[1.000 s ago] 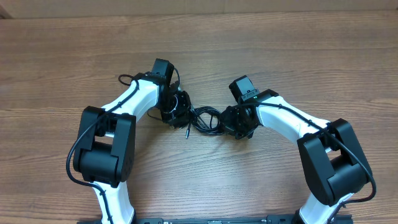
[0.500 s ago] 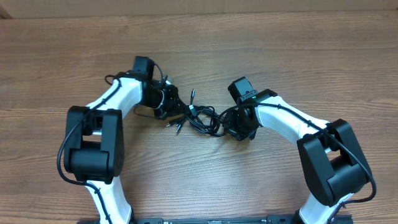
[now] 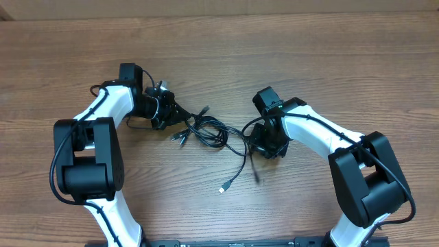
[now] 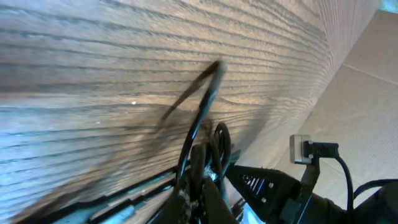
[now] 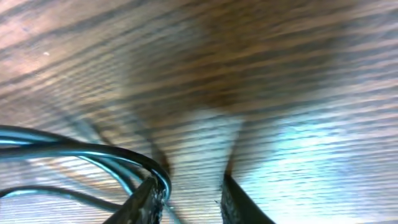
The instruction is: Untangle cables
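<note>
The cables (image 3: pixel 208 132) lie in a messy black bunch on the wooden table (image 3: pixel 329 62), a little left of the middle of the top view. The left gripper (image 3: pixel 170 112) is at the left end of the bunch. It is pressed together on the cables, and they stretch out from it toward the middle. I think it holds them tight so the bunch can be pulled apart from that side.

The right gripper (image 3: pixel 264 145) is right of the middle, just beside the other end of the bunch. In its own camera the two fingers (image 5: pixel 146 199) stand a little apart at the bottom of the frame, with bare wood and a cable between them. A cable (image 5: pixel 93 151) bends past the left finger but is not pinched. One thin cable runs away from the bunch down to the lower middle of the top view, and its silver plug end (image 3: pixel 222 189) lies alone there.

The wrist pictures are blurry. In the left wrist view the cables (image 4: pixel 202 124) rise from the bottom edge, and the gripper tips show at the bottom middle. How many cables are in the bunch is hard to tell; maybe three or four.
</note>
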Tool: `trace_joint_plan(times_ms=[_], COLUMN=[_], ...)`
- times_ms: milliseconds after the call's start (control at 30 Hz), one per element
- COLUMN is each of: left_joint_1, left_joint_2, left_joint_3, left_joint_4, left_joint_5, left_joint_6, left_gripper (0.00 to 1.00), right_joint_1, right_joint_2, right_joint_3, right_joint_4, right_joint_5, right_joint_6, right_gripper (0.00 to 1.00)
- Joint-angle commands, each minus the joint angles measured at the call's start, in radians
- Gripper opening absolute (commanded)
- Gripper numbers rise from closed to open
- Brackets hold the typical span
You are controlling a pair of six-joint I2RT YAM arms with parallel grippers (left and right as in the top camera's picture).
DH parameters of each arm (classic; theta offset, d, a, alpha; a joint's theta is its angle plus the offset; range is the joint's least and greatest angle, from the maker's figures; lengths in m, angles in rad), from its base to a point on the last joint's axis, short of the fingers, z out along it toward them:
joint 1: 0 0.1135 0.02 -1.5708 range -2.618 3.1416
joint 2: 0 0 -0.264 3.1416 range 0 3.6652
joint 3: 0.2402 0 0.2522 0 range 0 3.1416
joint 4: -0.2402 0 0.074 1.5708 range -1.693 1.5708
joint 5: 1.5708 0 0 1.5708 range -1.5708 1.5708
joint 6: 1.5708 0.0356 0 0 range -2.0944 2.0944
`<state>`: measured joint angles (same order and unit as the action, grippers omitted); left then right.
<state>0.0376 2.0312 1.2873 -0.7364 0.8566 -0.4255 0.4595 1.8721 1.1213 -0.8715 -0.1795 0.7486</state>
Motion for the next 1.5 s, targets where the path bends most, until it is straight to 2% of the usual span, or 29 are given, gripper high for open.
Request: trace_joint_plan(times_ms=[0, 167, 333, 667, 733, 867, 1033, 1100, 1233, 1333, 1467], left_joint_1=[0.021, 0.02, 0.018, 0.002, -0.001, -0.007, -0.014, -0.014, -0.014, -0.014, -0.014], left_joint_2=[0.009, 0.009, 0.009, 0.009, 0.009, 0.009, 0.009, 0.009, 0.009, 0.009, 0.009], left_joint_3=[0.005, 0.005, 0.005, 0.005, 0.005, 0.005, 0.005, 0.005, 0.005, 0.005, 0.005], left_joint_4=[0.008, 0.012, 0.013, 0.044, 0.047, 0.054, 0.065, 0.065, 0.065, 0.067, 0.069], left_joint_5=[-0.027, -0.099, -0.105, -0.126, -0.135, -0.132, -0.131, -0.131, -0.131, -0.131, -0.131], left_joint_6=[0.038, 0.037, 0.039, 0.089, 0.089, 0.088, 0.08, 0.077, 0.039, 0.024, 0.024], left_gripper=[0.04, 0.04, 0.04, 0.04, 0.04, 0.04, 0.05, 0.05, 0.06, 0.06, 0.06], right_joint_1=[-0.017, -0.024, -0.035, -0.069, -0.069, -0.065, -0.024, 0.002, 0.064, 0.109, 0.16], right_joint_2=[0.005, 0.005, 0.005, 0.005, 0.005, 0.005, 0.005, 0.005, 0.005, 0.005, 0.005], right_joint_3=[-0.014, -0.014, 0.005, 0.266, 0.301, 0.309, 0.272, 0.253, 0.199, 0.163, 0.142], right_joint_4=[-0.037, -0.048, -0.069, -0.311, -0.341, -0.325, -0.2, -0.138, -0.035, 0.023, 0.068], right_joint_5=[0.152, 0.216, 0.257, 0.243, 0.18, -0.109, -0.304, -0.346, -0.346, -0.346, -0.344], right_joint_6=[-0.032, -0.103, -0.147, -0.155, -0.156, -0.225, -0.224, -0.184, 0.014, 0.148, 0.253], right_gripper=[0.3, 0.34, 0.44, 0.56, 0.58, 0.59, 0.58, 0.58, 0.51, 0.52, 0.57])
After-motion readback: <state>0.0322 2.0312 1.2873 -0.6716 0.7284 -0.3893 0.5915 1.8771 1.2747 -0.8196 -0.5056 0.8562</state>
